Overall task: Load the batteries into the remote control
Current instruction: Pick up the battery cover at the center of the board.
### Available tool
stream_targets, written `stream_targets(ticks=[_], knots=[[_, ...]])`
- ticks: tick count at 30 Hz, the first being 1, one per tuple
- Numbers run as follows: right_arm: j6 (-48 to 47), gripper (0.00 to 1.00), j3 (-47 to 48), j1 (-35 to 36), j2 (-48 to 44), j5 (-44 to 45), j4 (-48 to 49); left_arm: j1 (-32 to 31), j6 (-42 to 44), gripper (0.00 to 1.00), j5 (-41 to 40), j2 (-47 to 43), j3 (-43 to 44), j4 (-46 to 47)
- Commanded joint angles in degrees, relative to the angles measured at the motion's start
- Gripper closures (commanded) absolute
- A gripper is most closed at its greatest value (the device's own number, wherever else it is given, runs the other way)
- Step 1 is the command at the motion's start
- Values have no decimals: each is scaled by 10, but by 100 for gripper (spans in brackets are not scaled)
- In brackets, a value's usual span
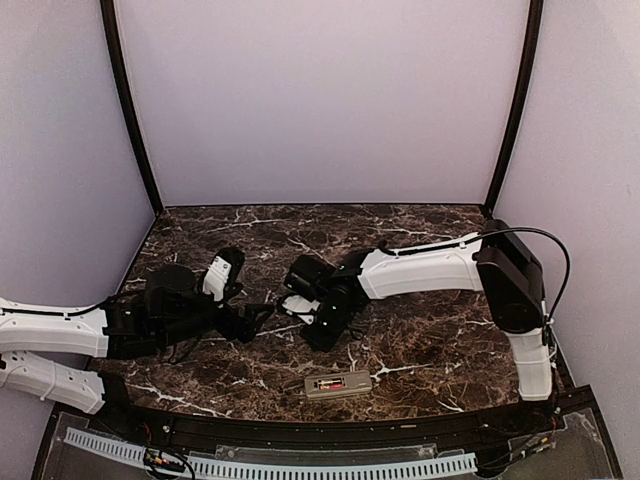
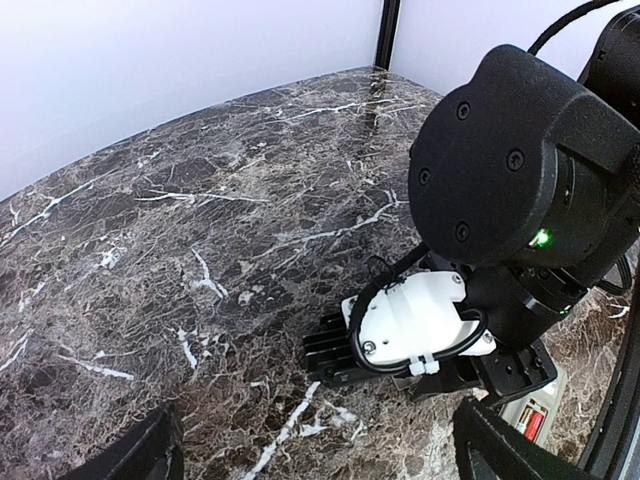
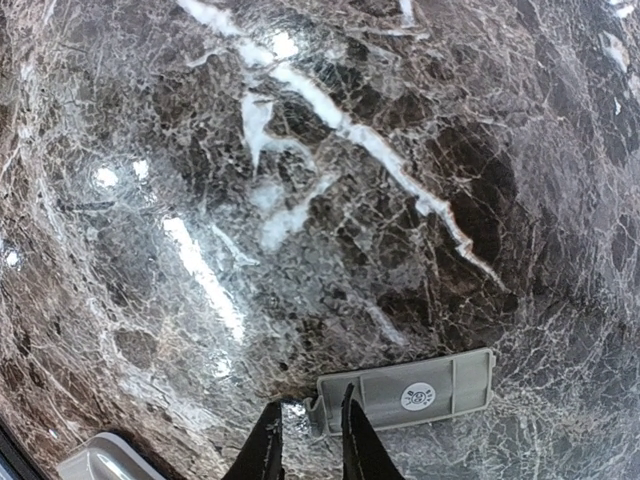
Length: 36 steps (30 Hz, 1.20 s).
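Top external: we count one remote control (image 1: 338, 384), one red battery (image 1: 328, 383) inside. Right wrist: one grey cover (image 3: 405, 392). Left gripper (image 2: 320, 455) wide open; right gripper (image 3: 308, 450) grip we cannot tell.

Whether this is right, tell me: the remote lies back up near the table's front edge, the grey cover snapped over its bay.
Wrong on the cover. The remote control lies back up near the table's front edge, but the top view shows its bay open, a red battery inside; the grey cover lies on the table by the right gripper.
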Motion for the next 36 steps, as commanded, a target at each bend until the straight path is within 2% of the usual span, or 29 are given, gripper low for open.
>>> stream_targets(ticks=[1,6,12,26,29,33,36], knots=[[2,81,-11,7,4,9,-8,3,0,7,-7,-8,-11,5],[1,81,-13,7,8,9,-5,3,-1,7,-5,-5,-12,8],[1,89,-11,8,13,8,-3,3,2,7,-2,-4,-10,8],[-3,87,1,8,25,12,-6,3,2,7,7,3,-10,11],[-3,89,-1,8,29,12,-6,4,2,7,8,4,-9,11],[-2,100,-2,8,28,12,-9,4,2,7,9,3,-10,12],[-2,100,0,8,19,8,-14,4,8,7,10,-1,-11,14]])
